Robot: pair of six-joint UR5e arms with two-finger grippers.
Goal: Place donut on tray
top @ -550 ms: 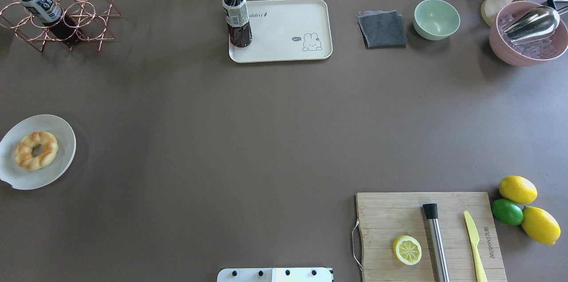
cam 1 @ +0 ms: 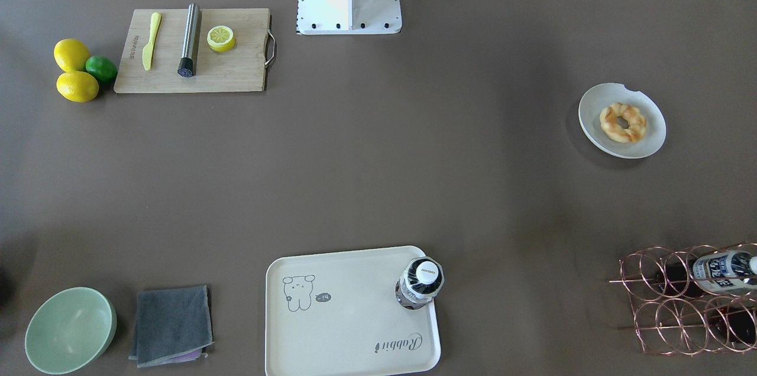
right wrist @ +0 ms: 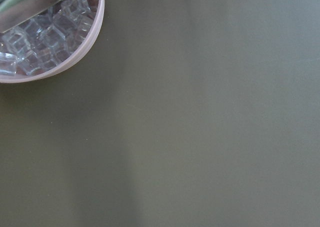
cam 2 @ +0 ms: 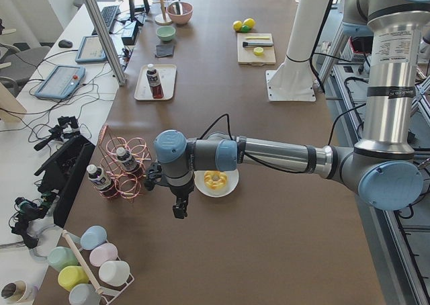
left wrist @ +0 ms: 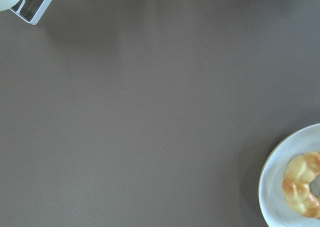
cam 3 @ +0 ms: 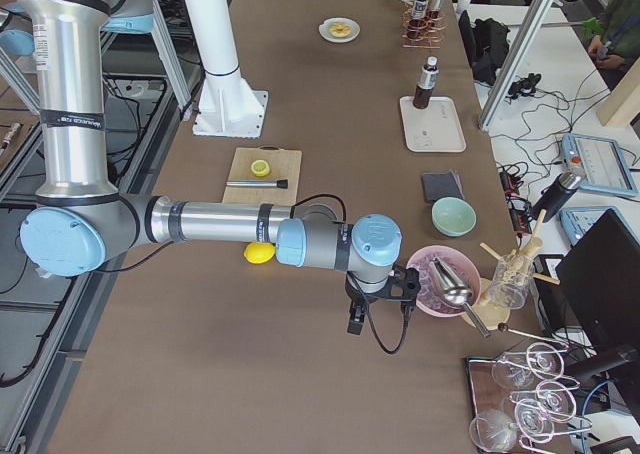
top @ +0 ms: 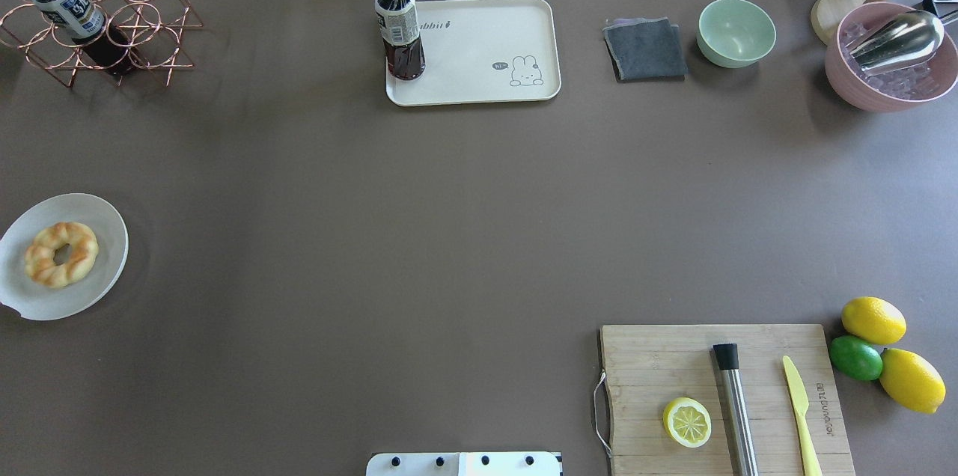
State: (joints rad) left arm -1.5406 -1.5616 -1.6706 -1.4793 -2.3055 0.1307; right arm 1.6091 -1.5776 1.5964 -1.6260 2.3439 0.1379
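The donut (top: 61, 254) is a twisted golden ring with orange-brown patches. It lies on a round white notched plate (top: 105, 221) at the table's left edge, and shows in the front view (cam 1: 623, 122) and the left wrist view (left wrist: 302, 184). The cream tray (top: 479, 49) with the grey drawing sits at the far middle of the table (cam 1: 349, 311). A dark drink bottle (top: 399, 27) stands on its left end. My left gripper (cam 2: 180, 207) hangs above the table near the plate. My right gripper (cam 3: 355, 319) hangs by the pink bowl. I cannot tell whether either is open or shut.
A copper wire rack (top: 112, 27) with bottles stands far left. A grey cloth (top: 645, 49), a green bowl (top: 736, 32) and a pink bowl of ice (top: 891, 60) lie far right. A cutting board (top: 658, 364) with a lemon half, a muddler and a knife is near right, citrus fruits (top: 873, 320) beside it.
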